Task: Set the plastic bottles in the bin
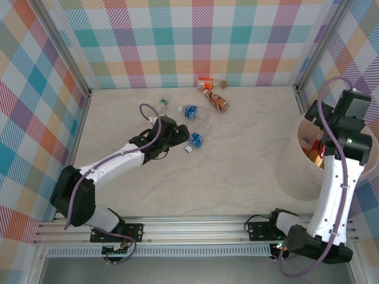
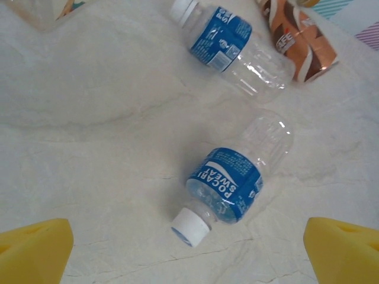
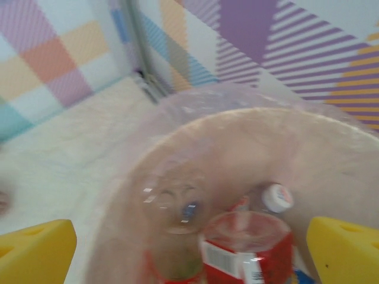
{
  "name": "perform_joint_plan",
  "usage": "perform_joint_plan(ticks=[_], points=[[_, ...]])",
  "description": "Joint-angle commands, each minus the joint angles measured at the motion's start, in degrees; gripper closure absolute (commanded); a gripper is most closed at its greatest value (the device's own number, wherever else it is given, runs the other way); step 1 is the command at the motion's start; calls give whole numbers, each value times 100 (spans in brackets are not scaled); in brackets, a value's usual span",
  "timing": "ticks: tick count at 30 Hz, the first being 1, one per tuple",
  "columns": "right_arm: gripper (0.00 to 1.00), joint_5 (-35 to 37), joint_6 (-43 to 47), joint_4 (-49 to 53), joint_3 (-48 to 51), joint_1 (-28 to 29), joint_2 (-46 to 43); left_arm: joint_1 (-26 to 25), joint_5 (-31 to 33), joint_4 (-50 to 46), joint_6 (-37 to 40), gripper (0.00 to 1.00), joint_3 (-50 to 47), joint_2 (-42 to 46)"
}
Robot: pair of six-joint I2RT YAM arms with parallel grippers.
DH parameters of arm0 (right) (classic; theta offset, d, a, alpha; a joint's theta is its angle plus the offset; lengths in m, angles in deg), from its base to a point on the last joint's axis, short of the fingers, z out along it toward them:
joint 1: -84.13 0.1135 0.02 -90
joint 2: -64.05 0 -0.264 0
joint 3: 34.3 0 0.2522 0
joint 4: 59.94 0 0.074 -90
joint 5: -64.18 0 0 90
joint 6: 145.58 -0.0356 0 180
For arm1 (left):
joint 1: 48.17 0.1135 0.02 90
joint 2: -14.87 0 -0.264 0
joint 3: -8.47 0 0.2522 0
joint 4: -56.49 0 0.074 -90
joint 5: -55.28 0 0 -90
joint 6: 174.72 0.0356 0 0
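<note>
— Left of the bin [image 1: 293, 168], well apart from it, what lay on the counter [image 1: 237, 177]?

— Several plastic bottles [image 1: 218, 102] in a loose cluster. One blue-labelled bottle [image 2: 228, 183] lay on its side, its white cap pointing at the left tool [image 1: 182, 141]. That tool's yellow fingers [image 2: 32, 251] were spread wide, touching nothing.

— Any room between that cluster and the bin?

— Plenty. A broad bare stretch of counter ran from the cluster to the bin's wall, and the near edge left of the bin was bare too.

— And the other bottles?

— A second blue-labelled bottle [image 2: 228, 38] and a brown-labelled bottle [image 2: 299, 41] lay farther back than the bin, apart from the first. An orange-labelled bottle [image 1: 210, 83] lay farthest back.

— And the bin itself?

— It stood at the counter's right edge, by the side wall. The right tool [image 3: 189, 251] hung over its opening, fingers wide apart and empty, with red-labelled bottles [image 3: 249, 254] lying inside below.
</note>
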Motion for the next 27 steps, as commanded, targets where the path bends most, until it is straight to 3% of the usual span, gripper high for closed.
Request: perform_joint_plan(ticks=[1, 8, 12, 18, 21, 27], points=[[0, -1312, -430, -550, 116, 38, -266, 53, -84, -418, -30, 0, 132, -211], [0, -3118, -1008, -1427, 625, 151, -511, 90, -911, 28, 639, 0, 340, -716], [0, -3980, -1475, -2049, 919, 421, -534, 95, -973, 30, 969, 0, 570, -1093], [0, -3763, -1415, -2109, 970, 1141, -403, 98, -1135, -139, 1341, 0, 982, -1613], [0, -3750, -1463, -2189, 1077, 1414, -327, 101, -1522, -51, 1769, 0, 1152, -1849], [0, -3562, -1325, -2072, 1116, 1807, -140, 104, -1596, -101, 2649, 0, 1545, -2383]])
